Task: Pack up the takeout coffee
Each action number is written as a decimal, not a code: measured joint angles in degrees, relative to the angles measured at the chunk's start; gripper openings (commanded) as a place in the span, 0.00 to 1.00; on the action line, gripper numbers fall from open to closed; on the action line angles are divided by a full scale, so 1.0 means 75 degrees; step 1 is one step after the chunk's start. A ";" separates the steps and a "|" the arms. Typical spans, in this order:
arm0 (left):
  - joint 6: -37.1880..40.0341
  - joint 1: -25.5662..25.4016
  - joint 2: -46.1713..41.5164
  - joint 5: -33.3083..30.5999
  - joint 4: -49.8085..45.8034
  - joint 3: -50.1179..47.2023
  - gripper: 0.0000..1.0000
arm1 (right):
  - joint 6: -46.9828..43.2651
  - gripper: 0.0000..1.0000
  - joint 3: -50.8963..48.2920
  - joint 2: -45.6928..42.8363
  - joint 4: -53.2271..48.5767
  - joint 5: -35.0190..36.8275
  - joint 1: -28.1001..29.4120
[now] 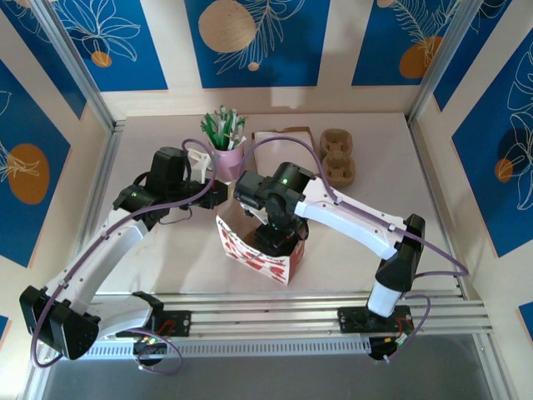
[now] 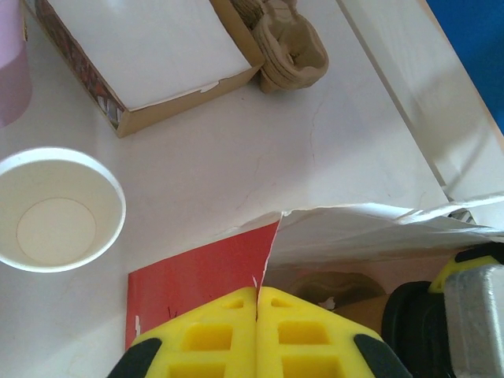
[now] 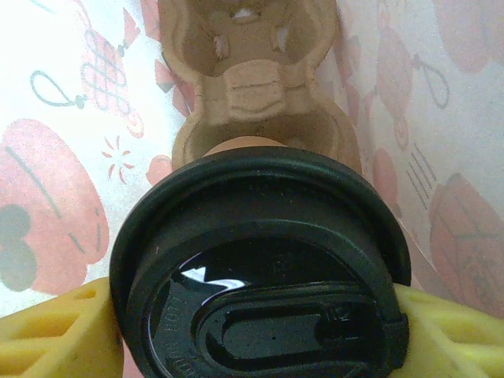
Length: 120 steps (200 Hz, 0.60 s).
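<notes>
A takeout coffee under a black lid (image 3: 260, 276) sits between the yellow fingers (image 3: 55, 331) of my right gripper (image 3: 256, 331), which is shut on it. It hangs inside the red-and-white paper bag (image 1: 260, 260), just above a brown pulp carrier (image 3: 252, 79) on the bag's floor. My left gripper (image 2: 257, 290) is shut on the bag's torn upper edge (image 2: 272, 236) and holds the mouth apart. On the table left of the bag stands an open paper cup (image 2: 55, 209), white-rimmed and pale inside.
A pink cup of green-and-white sticks (image 1: 226, 154) stands behind the bag. A flat white-topped box (image 2: 150, 47) and a stack of pulp carriers (image 1: 338, 156) lie at the back. Walls close the table on three sides.
</notes>
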 measured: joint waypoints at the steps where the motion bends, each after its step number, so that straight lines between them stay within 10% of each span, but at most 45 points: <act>1: 0.0000 0.0000 0.0000 0.0000 0.0000 0.0000 0.00 | 0.0000 0.45 -0.0003 0.0000 0.0003 0.0003 -0.0003; 120: 0.0000 0.0000 0.0044 0.0111 0.0020 0.0000 0.00 | 0.0000 0.45 -0.0839 0.0248 0.0478 0.0000 -0.0219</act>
